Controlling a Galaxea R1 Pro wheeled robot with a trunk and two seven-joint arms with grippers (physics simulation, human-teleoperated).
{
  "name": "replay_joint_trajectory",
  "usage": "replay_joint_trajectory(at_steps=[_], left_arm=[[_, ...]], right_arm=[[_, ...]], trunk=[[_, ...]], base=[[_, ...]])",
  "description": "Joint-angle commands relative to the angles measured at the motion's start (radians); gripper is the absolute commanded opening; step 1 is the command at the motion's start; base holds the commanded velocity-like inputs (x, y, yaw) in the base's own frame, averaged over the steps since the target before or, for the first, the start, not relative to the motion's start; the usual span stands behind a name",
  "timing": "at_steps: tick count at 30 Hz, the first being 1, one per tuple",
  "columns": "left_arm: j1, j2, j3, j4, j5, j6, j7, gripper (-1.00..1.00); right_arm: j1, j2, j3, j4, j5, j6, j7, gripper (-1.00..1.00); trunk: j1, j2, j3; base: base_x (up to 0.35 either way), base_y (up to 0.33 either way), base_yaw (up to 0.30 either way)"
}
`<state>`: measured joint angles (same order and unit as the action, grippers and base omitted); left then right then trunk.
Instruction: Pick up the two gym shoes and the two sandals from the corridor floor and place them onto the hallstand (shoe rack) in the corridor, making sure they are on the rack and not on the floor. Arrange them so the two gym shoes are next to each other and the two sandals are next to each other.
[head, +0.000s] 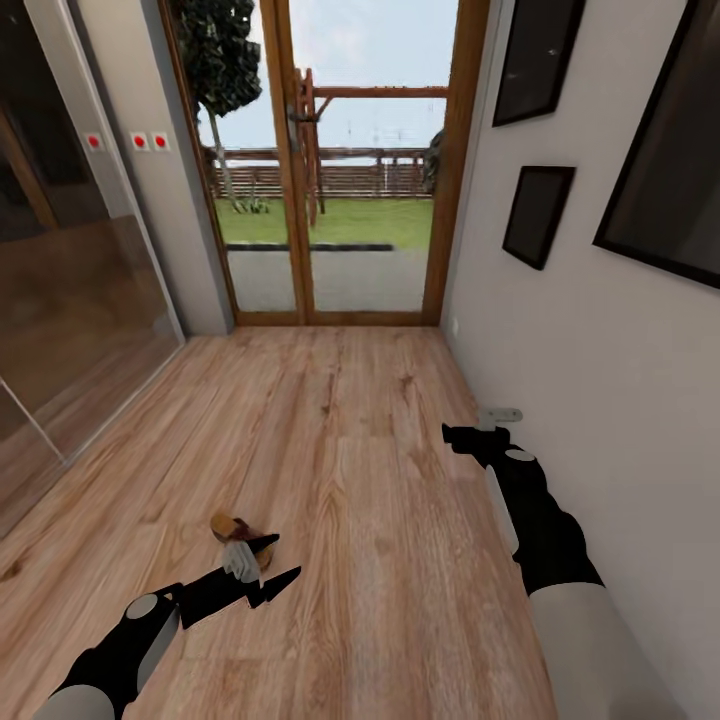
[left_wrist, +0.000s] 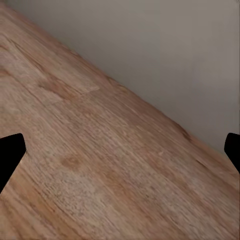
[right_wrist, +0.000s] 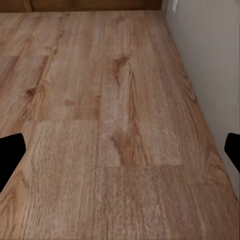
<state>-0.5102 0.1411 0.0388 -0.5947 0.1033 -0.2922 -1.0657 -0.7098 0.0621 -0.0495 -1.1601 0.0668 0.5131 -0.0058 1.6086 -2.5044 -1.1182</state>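
Note:
The corridor floor of light wood planks runs up to a glazed door. A small orange-brown thing, perhaps one sandal, lies on the floor at the lower left. It is too small to be sure. My left gripper hovers right beside it, open, with nothing between its fingers. My right gripper stands open over bare planks near the right wall, its fingertips wide apart. The hallstand is out of view.
A glazed wooden door closes the far end. A glass sliding panel lines the left side. The right wall carries dark picture frames, and a small pale grey piece of my right gripper shows low beside it.

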Motion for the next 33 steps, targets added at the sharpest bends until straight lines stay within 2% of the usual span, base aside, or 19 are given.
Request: replay_joint_trajectory(at_steps=[1,33], left_arm=[[-0.001,0.0,0.001,0.001,0.001,-0.005,-0.003,1.0],[-0.001,0.0,0.001,0.001,0.001,-0.005,-0.003,1.0]], right_arm=[[0.0,0.001,-0.001,-0.001,0.007,0.005,0.001,1.0],[0.0,0.001,-0.001,-0.001,0.007,0.005,0.001,1.0]], trunk=[[0.0,0.0,-0.001],[0.0,0.0,-0.001]], base=[[0.349,-0.09,0.0],[0.343,-0.138,0.0]])
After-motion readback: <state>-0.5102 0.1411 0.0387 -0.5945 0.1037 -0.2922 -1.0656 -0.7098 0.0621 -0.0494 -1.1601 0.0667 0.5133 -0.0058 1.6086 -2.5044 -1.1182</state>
